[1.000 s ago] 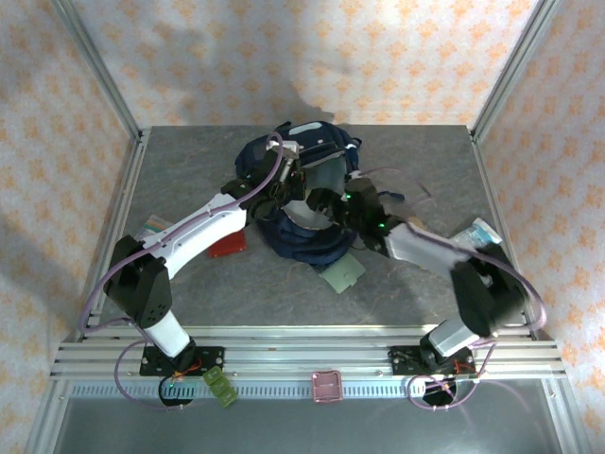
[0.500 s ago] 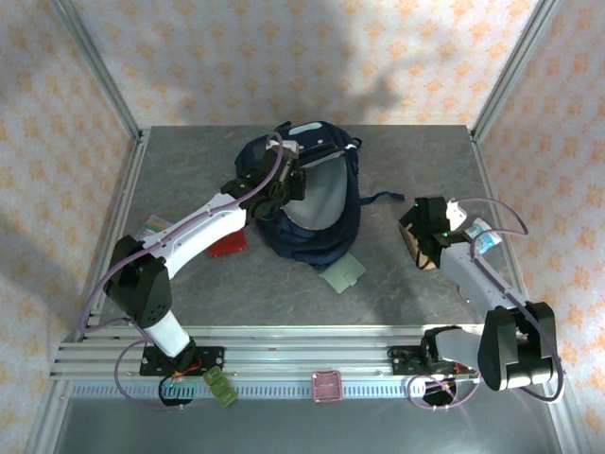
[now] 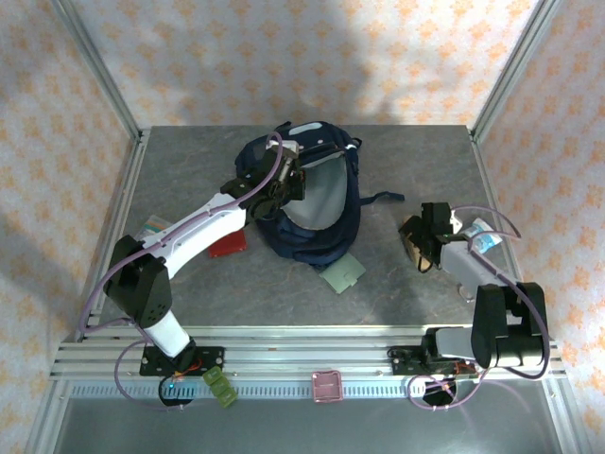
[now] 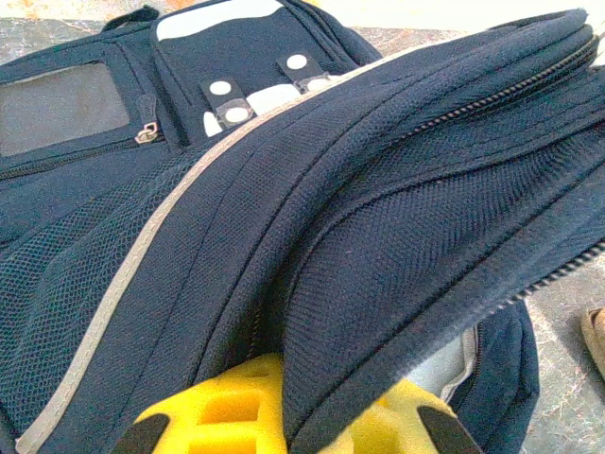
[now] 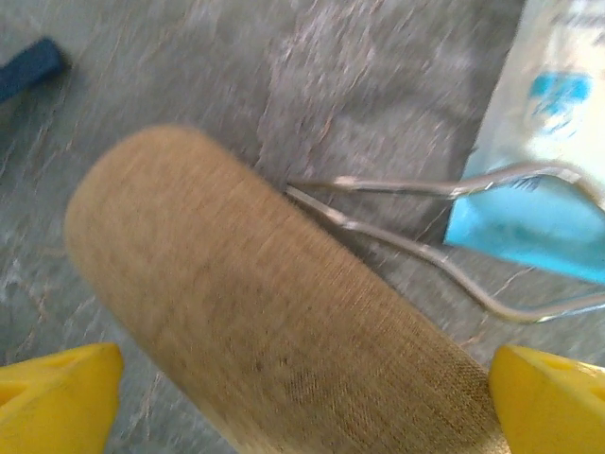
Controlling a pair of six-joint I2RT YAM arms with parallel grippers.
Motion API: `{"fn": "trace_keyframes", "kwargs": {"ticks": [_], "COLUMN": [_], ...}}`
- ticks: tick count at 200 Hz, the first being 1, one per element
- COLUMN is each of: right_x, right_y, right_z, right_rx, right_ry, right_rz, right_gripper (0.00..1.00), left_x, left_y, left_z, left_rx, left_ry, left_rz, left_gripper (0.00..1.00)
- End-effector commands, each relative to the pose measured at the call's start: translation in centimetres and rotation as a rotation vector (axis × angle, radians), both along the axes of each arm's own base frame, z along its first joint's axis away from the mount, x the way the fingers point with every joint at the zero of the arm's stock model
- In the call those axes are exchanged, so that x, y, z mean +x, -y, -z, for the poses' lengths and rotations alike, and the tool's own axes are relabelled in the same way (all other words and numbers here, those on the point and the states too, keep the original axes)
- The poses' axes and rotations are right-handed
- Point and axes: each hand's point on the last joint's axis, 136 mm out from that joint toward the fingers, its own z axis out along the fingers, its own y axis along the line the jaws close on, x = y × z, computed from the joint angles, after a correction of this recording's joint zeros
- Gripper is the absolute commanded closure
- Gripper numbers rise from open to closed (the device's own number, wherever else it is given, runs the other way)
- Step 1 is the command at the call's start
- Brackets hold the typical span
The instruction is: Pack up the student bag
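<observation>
The right claw (image 5: 302,392) stands wide open, its yellow fingertips (image 5: 57,383) at the lower corners of the wrist view with a tan woven case (image 5: 246,312) lying between them, not yet pinched. A second ago this claw was at the mouth of the student bag (image 3: 326,241) in the middle of the overhead frame. It has since swung out to the right side of the table and now hangs over the case. Just beyond the case lie thin wire loops (image 5: 425,246) and a blue-and-white packet (image 5: 558,142), toward the upper right of the wrist view.

The left claw (image 3: 288,182) has not moved: it is clamped on the navy fabric at the bag's zipped edge, holding the mouth open, upper centre of the overhead frame.

The right arm seems to have finished one visit to the bag and is lining up the case as the next item.
</observation>
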Motion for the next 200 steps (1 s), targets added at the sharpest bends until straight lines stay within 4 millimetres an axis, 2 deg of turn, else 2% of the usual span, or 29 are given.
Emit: {"fn": "trace_keyframes", "kwargs": {"ticks": [1, 39, 56, 87, 106, 124, 138, 163, 178, 200], "right_x": [0.1, -0.6, -0.8, -1.0, -0.8, -0.3, 0.3, 1.3, 1.7, 2.0], "right_y": [-2.3, -1.1, -1.3, -1.9, -2.9, -4.1, -5.6, -8.6, -11.5, -16.7], "right_z": [-0.6, 1.0, 1.9, 3.0, 2.6, 1.0, -1.3, -6.0, -8.3, -10.2], "right_rx": [0.058, -0.062, -0.094, -0.105, -0.106, -0.088, -0.052, -0.010, 0.013, 0.079], "right_ry": [0.020, -0.072, -0.109, -0.138, -0.134, -0.092, -0.019, 0.107, 0.175, 0.251], "right_rz": [-0.090, -0.041, -0.051, -0.061, -0.089, -0.127, -0.169, -0.278, -0.375, -0.548], "right_gripper": [0.03, 0.03, 0.07, 0.21, 0.39, 0.54, 0.61, 0.64, 0.64, 0.65], "left_x": [0.8, 0.8, 0.7, 0.6, 0.7, 0.7, 0.8, 1.0, 1.2, 1.3], "left_y": [0.3, 0.5, 0.5, 0.5, 0.5, 0.5, 0.4, 0.5, 0.5, 0.7], "left_z": [-4.3, -4.2, -4.1, -4.0, -4.2, -4.6, -5.1, -6.4, -7.3, -8.3], "left_rx": [-0.109, -0.125, -0.126, -0.125, -0.126, -0.129, -0.130, -0.134, -0.140, -0.157], "left_ry": [0.115, 0.112, 0.106, 0.104, 0.107, 0.116, 0.129, 0.158, 0.174, 0.197], "left_rz": [-0.013, -0.008, -0.006, -0.005, -0.007, -0.007, -0.009, -0.008, -0.008, -0.005], "left_gripper": [1.00, 1.00, 1.00, 1.00, 1.00, 1.00, 1.00, 1.00, 1.00, 1.00]}}
